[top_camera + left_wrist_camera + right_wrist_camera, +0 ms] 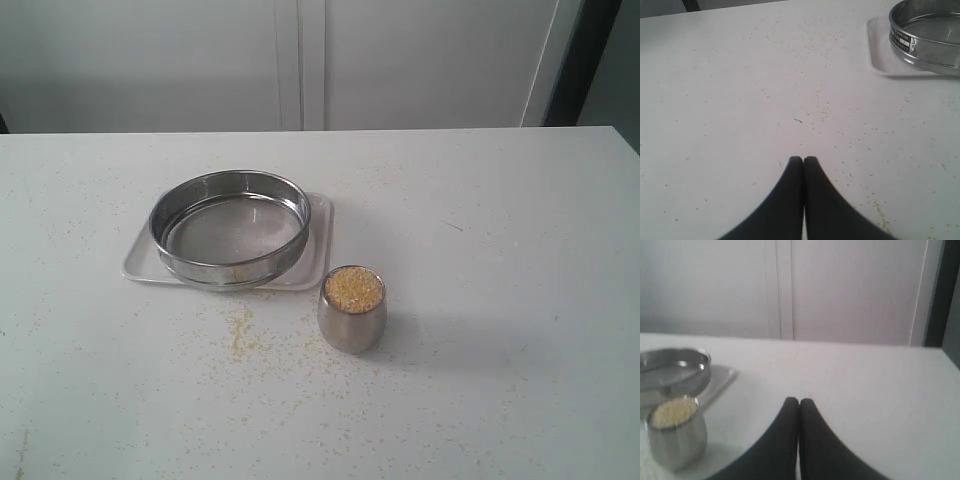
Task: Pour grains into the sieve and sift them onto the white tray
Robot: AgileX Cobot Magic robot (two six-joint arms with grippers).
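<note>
Grains [352,288], golden-yellow flecked with paler bits, fill a small rounded steel cup [352,325] to the brim on the white surface [500,250]. In the exterior view the cup stands just beside the near right corner of the white tray [138,266]. The sieve [230,268], a wide shiny steel ring with a grey mesh bottom, sits on the tray and covers most of it. Stray grains [238,335] speckle the surface in front.

Only the wrist views show the arms' tips. The left end effector [803,160] and the right end effector [799,401] each hang over the surface, black fingers pressed together on nothing. The left wrist view alone picks out a small printed label [903,41] on the sieve's wall.
</note>
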